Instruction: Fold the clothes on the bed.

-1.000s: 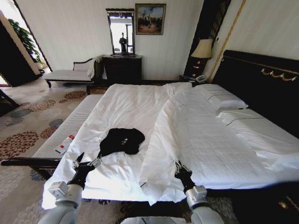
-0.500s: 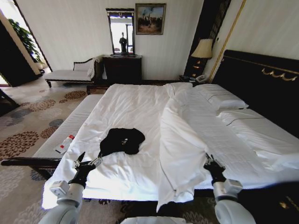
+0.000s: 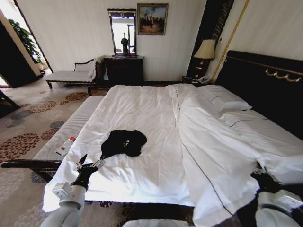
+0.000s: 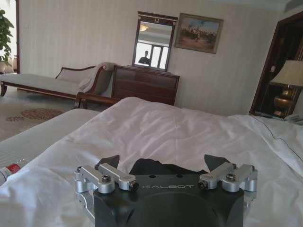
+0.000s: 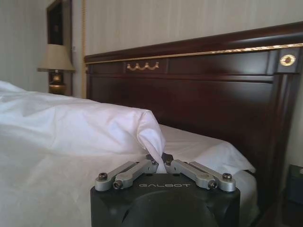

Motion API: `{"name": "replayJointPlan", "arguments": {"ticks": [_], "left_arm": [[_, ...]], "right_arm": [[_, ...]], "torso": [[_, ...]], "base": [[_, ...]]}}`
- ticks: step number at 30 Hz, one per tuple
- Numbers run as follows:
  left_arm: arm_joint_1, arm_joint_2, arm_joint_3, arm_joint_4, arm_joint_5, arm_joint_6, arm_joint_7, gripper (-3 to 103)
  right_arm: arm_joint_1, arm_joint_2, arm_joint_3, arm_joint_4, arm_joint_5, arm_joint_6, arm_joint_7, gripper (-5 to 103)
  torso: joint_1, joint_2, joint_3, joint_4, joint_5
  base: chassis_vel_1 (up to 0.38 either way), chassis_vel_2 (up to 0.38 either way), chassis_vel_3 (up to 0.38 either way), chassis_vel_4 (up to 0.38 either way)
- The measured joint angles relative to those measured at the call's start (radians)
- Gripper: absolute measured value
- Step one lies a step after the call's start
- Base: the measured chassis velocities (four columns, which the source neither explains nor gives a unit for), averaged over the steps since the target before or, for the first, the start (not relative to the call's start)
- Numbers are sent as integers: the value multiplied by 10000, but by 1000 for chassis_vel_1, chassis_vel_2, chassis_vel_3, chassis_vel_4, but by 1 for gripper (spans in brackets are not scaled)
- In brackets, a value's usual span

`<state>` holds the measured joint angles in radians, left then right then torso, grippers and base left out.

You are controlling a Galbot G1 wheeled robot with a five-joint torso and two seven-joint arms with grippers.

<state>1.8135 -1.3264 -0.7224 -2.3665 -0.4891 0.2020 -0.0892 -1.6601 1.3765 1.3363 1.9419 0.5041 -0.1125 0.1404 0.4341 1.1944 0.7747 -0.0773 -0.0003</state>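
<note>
Bedroom had pale striped walls, a floral carpet, a dark wooden dresser with a mirror above it and a framed painting beside that. A chaise stood against the far wall, and a lamp with a cream shade sat on the nightstand.

The bed filled most of the head view: smooth white bedding, tall glossy dark headboard with gold trim, 2 flat pillows side by side along it. The white duvet lay bunched and creased over the robot's right half, with a thin dark seam line running down it.

The clothes, a black T-shirt, sat crumpled in a soft rounded heap on the white duvet toward the near left part of the bed, a small bit of white showing on top. In the left wrist view it was a dark mound just beyond the fingers.

Left gripper hovered low over the duvet just short of the shirt, fingers spread apart, nothing between them.

Right gripper was at the near right corner of the bed, pressed together on a fold of duvet; the right wrist view showed the white cloth pinched between the black tips and rising in a peaked ridge.

A pale ribbed bench ran along the bed's left side with a white bottle with red markings lying on it.
</note>
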Motion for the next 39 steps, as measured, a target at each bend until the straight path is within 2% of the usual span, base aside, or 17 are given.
{"name": "replayJointPlan", "arguments": {"ticks": [2, 9, 19, 27, 36, 39], "left_arm": [[-30, 41, 47, -2, 14, 23, -30, 100], [-102, 115, 84, 0, 14, 57, -83, 100], [-52, 50, 35, 8, 55, 63, -94, 100], [-7, 126, -379, 45, -175, 55, -62, 100], [-131, 182, -192, 41, -160, 62, -78, 100], [-92, 185, -230, 76, -162, 61, -76, 100]], "right_arm": [[271, -217, 622, -675, 199, 8, 22, 0], [141, -580, 1435, -1735, 540, 292, -29, 0], [176, -471, 1626, -2289, 406, 449, 110, 0], [134, -411, 1583, -3745, -12, 541, 574, 0], [524, -553, 1493, -4544, -232, 672, 1039, 0], [484, -583, 1512, -4577, -185, 340, 1257, 0]], "torso": [[0, 0, 0, 2, 1], [0, 0, 0, 3, 1], [1, -1, 0, 13, -2], [2, -1, 0, 22, -1], [2, -1, -1, 10, -2], [2, 0, 0, 11, -6]], "base": [[0, 0, 0, 0], [0, 0, 0, 0], [0, 0, 0, 0], [0, 0, 0, 0], [0, 0, 0, 0], [0, 0, 0, 0]]}}
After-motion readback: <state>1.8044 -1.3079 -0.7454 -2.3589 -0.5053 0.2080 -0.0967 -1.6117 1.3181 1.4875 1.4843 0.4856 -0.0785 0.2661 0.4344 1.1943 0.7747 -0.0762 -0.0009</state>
